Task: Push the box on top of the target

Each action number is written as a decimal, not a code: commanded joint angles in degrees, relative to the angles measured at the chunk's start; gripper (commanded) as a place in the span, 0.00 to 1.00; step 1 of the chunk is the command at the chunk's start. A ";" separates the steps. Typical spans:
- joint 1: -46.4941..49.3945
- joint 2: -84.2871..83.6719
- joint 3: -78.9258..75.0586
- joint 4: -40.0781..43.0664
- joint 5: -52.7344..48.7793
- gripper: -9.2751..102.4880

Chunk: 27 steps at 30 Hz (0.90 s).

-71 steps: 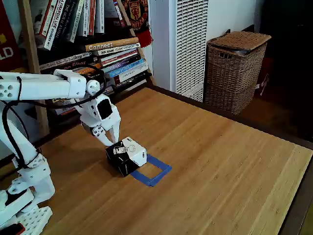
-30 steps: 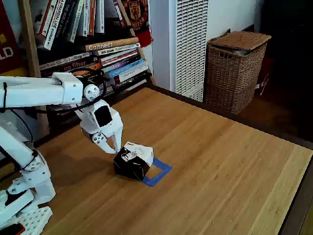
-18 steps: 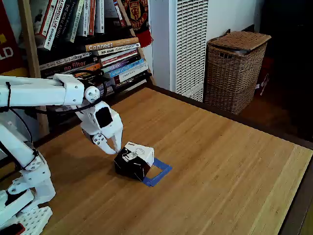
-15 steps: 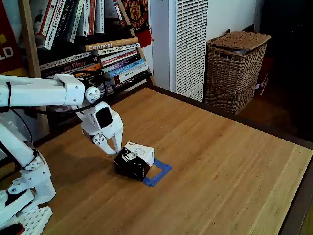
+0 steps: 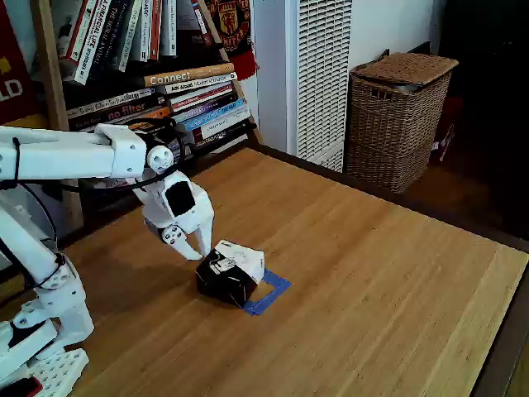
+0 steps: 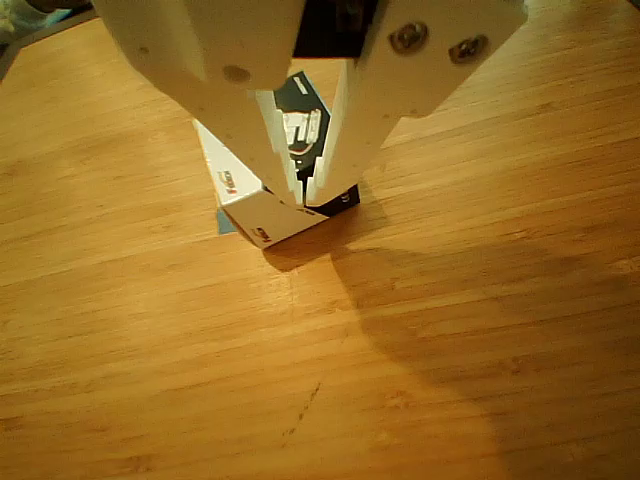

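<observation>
In the fixed view the box (image 5: 230, 274), black with a white printed top, sits skewed on the target (image 5: 270, 291). It covers most of the blue tape square, so just the near-right corner and edges show. My gripper (image 5: 199, 248) is shut, its tips against the box's back-left side, nothing held. In the other view the shut gripper (image 6: 301, 196) points down onto the box (image 6: 236, 186), over its near corner. A sliver of the target (image 6: 226, 222) peeks out at the box's left.
A wicker basket (image 5: 398, 116) stands beyond the table's far edge. A bookshelf (image 5: 165, 91) and a white slatted panel (image 5: 322, 74) sit behind the table. The arm's base (image 5: 41, 331) is at the left. Bare wooden table (image 5: 372, 289) stretches to the right.
The gripper has slid right and toward the camera, pushing the box further over the blue square. The box has also turned slightly, and less tape shows than before.
</observation>
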<state>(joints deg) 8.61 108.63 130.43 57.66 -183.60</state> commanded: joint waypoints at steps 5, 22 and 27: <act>2.37 0.35 -1.85 -0.26 -2.02 0.08; 1.76 0.35 -1.14 -0.53 -1.49 0.08; 1.05 -2.02 -2.37 -2.64 -0.88 0.08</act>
<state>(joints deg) 9.93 107.14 130.34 56.34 -184.83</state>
